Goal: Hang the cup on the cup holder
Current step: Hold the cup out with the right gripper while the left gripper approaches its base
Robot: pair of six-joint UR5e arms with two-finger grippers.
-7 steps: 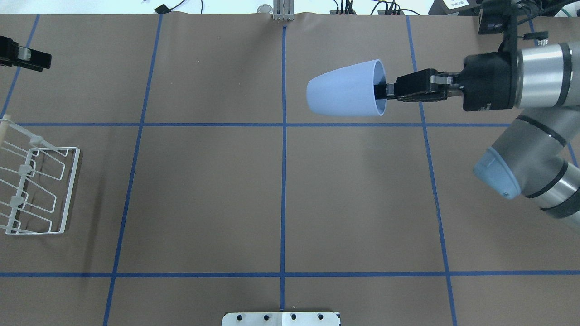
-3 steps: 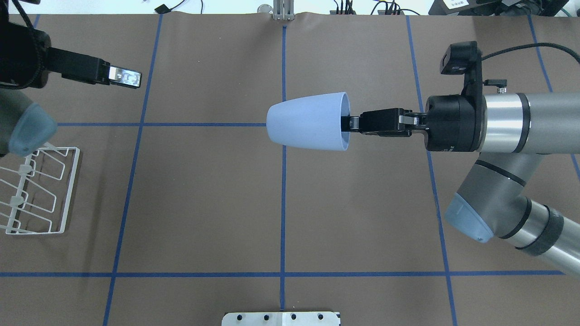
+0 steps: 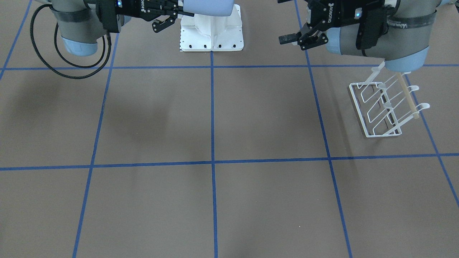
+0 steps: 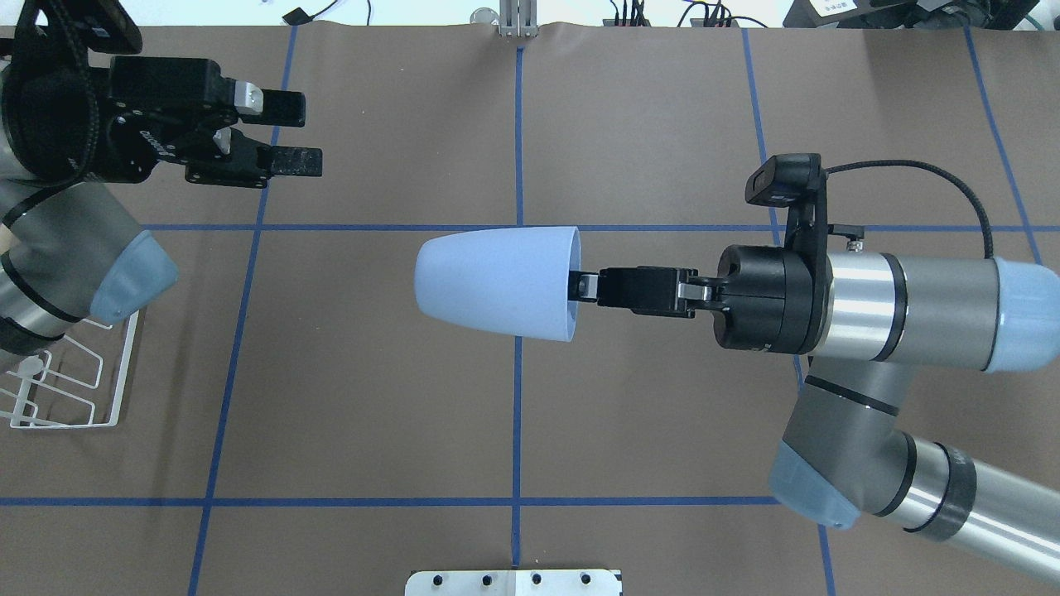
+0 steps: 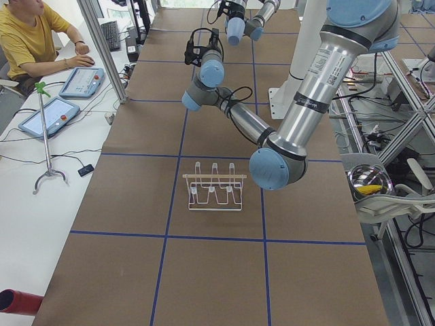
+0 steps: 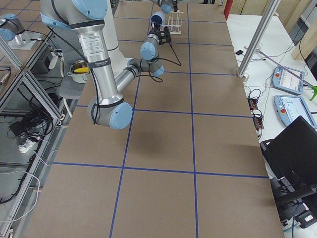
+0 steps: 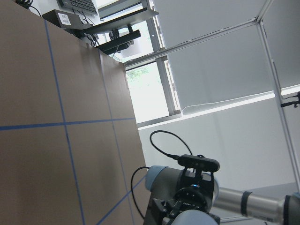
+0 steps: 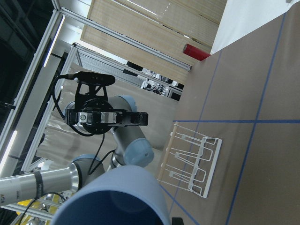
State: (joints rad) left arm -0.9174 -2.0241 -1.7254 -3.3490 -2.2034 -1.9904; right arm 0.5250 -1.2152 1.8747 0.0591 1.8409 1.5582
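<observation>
In the overhead view, the right end effector [image 4: 582, 286] pinches the rim of the cup [image 4: 493, 281], held sideways above the desk [image 4: 373, 414] with its base pointing away from the fingers. The left end effector [image 4: 298, 135] hangs beyond that base, fingers spread and empty. In the front-facing view, the cup holder [image 3: 385, 105] stands on the desk behind the left end effector, under its arm, well apart from the cup.

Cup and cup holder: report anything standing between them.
Nothing lies on the table between the cup, gripped at its rim by the right gripper, and the cup holder. The left arm's forearm hangs above the holder and hides part of it in the overhead view. The open left gripper sits off the direct line.
</observation>
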